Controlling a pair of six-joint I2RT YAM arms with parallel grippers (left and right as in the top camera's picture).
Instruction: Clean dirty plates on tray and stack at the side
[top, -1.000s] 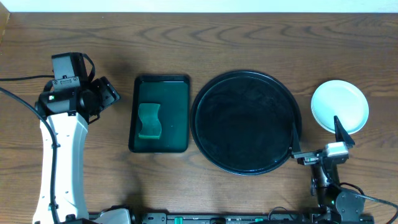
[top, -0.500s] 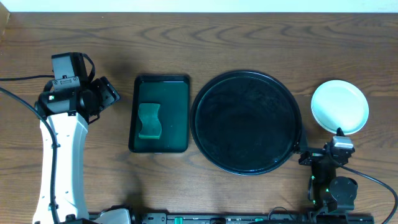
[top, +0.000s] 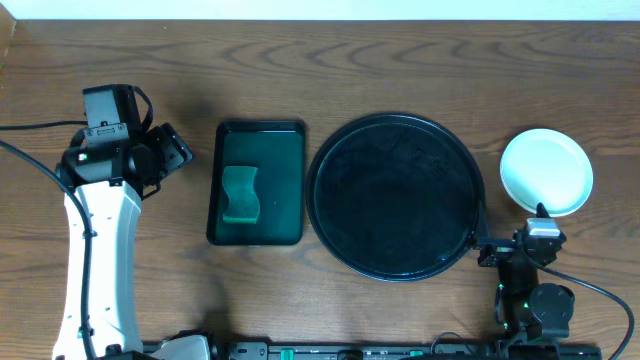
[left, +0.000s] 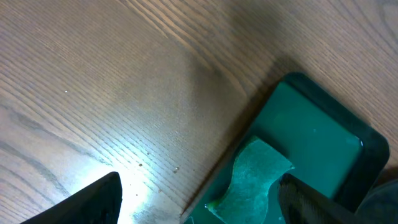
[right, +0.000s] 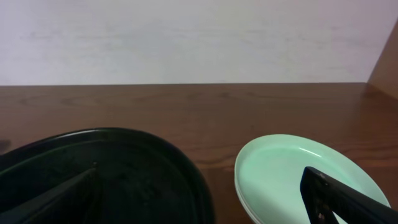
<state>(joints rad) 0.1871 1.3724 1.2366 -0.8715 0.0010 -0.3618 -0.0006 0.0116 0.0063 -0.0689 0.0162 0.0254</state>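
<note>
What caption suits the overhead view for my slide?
Black tray without plates; stacked plates to its right, sponge in the green tray to its left.

You see the wooden table (left: 93, 81) and, at the right, the dark green tray (left: 323, 130) with a green sponge (left: 252, 177) lying in it. The left gripper (left: 199, 186) has its fingers spread wide, holding nothing.

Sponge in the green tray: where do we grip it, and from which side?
Come straight down from above. The sponge lies flat in the dark green tray, whose raised rim blocks a sideways approach. Close across its short width near the middle, with fingers on the two wavy long edges. The left gripper is open and looks the nearer of the two.
</note>
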